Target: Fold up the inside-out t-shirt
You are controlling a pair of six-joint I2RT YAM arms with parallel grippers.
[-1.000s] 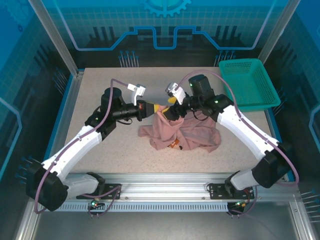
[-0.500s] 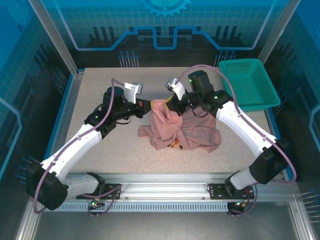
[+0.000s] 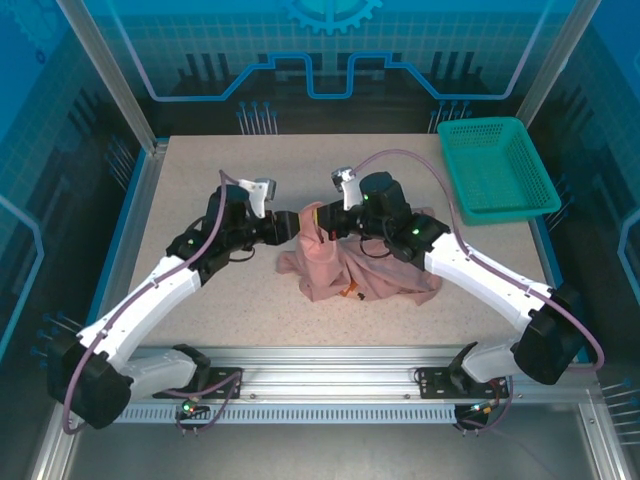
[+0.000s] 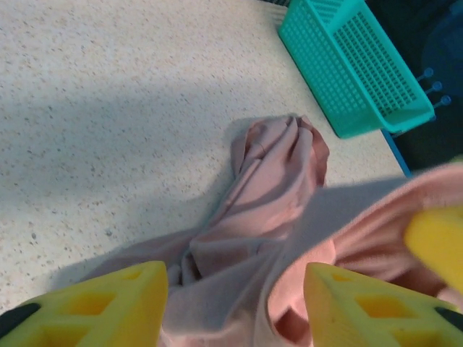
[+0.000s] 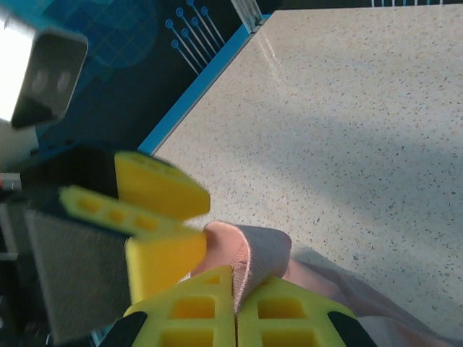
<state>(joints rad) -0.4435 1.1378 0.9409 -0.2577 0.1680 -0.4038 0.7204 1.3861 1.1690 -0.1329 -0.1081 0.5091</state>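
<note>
your right gripper [image 5: 235, 293] pinches a raised edge of the inside-out t-shirt [image 5: 249, 253], likely so your left gripper [image 4: 235, 289], jaws apart, can grab alongside

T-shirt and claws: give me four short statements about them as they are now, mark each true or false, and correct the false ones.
1. The right claw is shut on a fold of the t-shirt. True.
2. The left claw is clamped shut. False: its fingers stand apart, with pink cloth between them.
3. Part of the t-shirt hangs into the teal basket. False: the basket stands at the far right corner, apart from the t-shirt.
4. The t-shirt lies crumpled on the table, not folded flat. True.
</note>
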